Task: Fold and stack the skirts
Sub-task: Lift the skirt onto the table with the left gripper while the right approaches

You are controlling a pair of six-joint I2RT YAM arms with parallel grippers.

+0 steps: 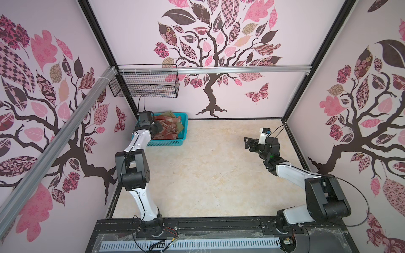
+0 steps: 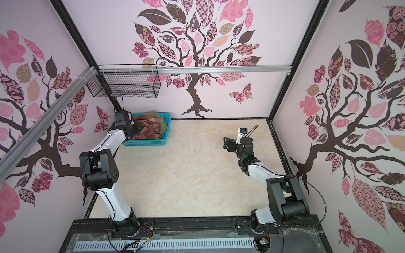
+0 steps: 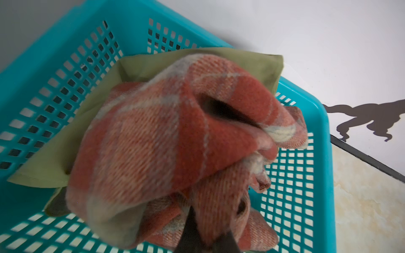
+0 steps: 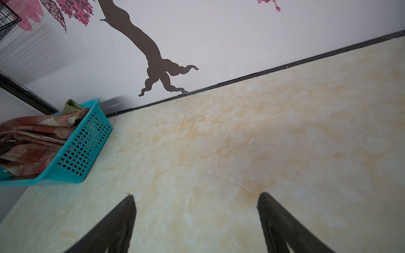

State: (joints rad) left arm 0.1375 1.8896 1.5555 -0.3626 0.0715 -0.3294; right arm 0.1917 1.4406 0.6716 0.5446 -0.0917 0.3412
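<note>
The left pincer (image 3: 208, 227) is clamped tight on a bunched fold of the plaid skirt (image 3: 153, 135), inside the basket (image 3: 324, 175).
The plaid wool looks thick, soft and light, likely to sag when lifted; a hem edge would give a cleaner hold. Beneath it in the basket lies the olive skirt (image 3: 43, 166), thin and limp, so both of the 2 skirts are there. The right pincer (image 4: 197, 193) gapes wide and empty over the table (image 4: 285, 131), well away from the basket.

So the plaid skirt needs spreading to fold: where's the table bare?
The table is bare from the basket in the far left corner to the right wall and forward to the front rail; only the open right gripper hangs over it. The basket is crowded: the left gripper pinches the plaid skirt, bunched on the green skirt.
</note>
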